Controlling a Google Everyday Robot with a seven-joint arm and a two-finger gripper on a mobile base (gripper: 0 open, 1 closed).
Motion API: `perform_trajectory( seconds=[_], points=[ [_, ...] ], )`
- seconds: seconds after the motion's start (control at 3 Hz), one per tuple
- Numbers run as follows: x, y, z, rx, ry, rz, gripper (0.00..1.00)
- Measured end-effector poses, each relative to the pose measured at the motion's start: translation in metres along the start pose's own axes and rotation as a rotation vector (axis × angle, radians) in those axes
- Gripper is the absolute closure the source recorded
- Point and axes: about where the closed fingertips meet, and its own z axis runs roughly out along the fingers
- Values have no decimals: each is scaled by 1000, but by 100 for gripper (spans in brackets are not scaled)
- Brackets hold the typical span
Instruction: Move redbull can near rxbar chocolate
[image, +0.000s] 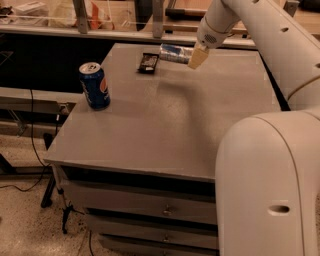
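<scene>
Gripper (194, 57) sits just to the right of the rxbar chocolate (148, 62), clamped on the right end of the redbull can (174, 52), so yeah, it's got the can. The can is on its side (long axis running left-right), just right of the rxbar chocolate and a touch farther back, close but not touching. Can't tell if it rests on the grey table (165, 130) or hangs just above it. A Pepsi can (94, 86) stands upright well left of the rxbar chocolate, nearer the front.
</scene>
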Motion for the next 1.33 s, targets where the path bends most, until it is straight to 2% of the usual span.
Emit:
perform_trajectory(
  seconds=[0.67,1.0,1.33],
  points=[
    [3,1,29,-32,16,21,100],
    [3,1,36,-44,17,27,87],
    [1,2,42,-55,15,32,63]
  ],
)
